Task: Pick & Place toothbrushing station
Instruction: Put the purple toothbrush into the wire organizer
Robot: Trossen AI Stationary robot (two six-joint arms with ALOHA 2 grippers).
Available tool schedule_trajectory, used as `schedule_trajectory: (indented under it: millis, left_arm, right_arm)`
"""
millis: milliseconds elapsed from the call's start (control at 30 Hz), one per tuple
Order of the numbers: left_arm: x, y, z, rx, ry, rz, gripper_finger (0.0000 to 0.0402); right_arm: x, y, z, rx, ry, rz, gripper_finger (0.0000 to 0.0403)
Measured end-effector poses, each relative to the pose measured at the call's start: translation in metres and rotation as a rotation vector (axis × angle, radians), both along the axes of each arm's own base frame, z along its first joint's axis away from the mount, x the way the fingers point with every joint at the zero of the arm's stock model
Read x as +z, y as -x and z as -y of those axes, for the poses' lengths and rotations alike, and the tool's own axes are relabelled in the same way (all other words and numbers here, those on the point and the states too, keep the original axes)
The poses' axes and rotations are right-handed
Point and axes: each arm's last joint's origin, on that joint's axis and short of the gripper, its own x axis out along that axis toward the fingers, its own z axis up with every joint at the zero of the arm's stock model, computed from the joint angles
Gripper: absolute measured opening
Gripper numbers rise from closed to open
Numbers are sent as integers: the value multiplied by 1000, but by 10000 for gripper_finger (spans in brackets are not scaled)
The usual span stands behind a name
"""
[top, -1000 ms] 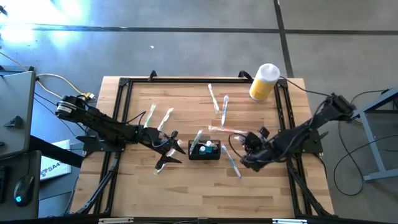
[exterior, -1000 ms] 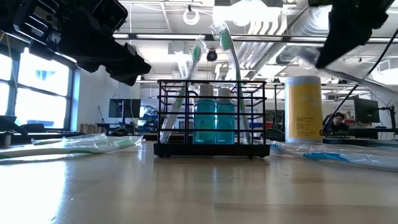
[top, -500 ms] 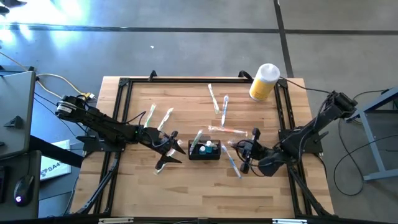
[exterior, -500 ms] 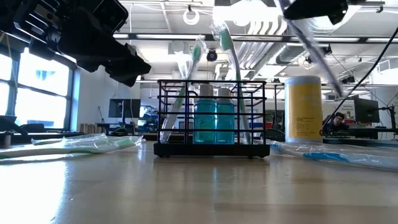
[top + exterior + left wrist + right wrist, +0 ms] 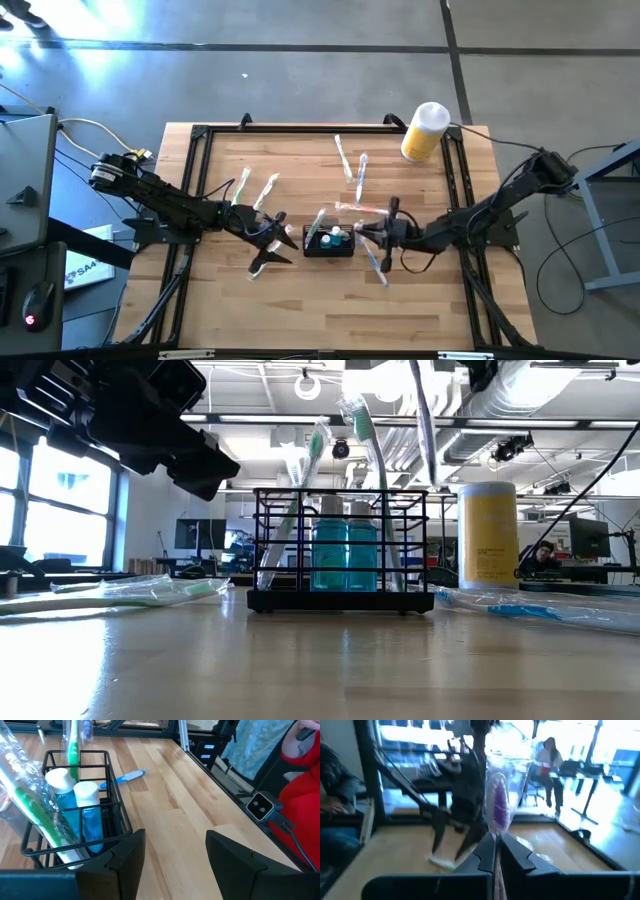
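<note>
Caddy (image 5: 329, 242) sits mid-counter partly stocked with two blue bottles and two toothbrushes, the right gripper (image 5: 372, 232) beside it clamped on another wrapped toothbrush (image 5: 497, 807), the left gripper (image 5: 275, 243) waiting wide, several toothbrushes left lying loose.

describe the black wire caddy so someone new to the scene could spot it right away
On the wooden table, look near the middle, between the two grippers. The black wire caddy stands there holding blue bottles and upright toothbrushes, while the other wrapped toothbrushes lie flat.
</note>
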Motion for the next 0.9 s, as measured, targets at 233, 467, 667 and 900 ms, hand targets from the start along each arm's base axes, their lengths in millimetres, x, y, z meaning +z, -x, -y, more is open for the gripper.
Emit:
schedule_trajectory:
  millis: [233, 467, 667, 900]
  left_arm:
    - [0, 0, 0, 0, -3, 0, 204]
    - [4, -1, 0, -8, -22, 59, 204]
    - [9, -2, 0, -11, -41, 115, 204]
    - [17, 0, 0, -8, -79, 177, 204]
  right_arm:
    - [7, -8, 11, 47, 45, 79, 4]
    - [-8, -25, 20, 18, 86, 63, 4]
    - [-25, -31, 29, 17, 56, 94, 4]
    - [-46, -20, 35, 4, -31, 87, 4]
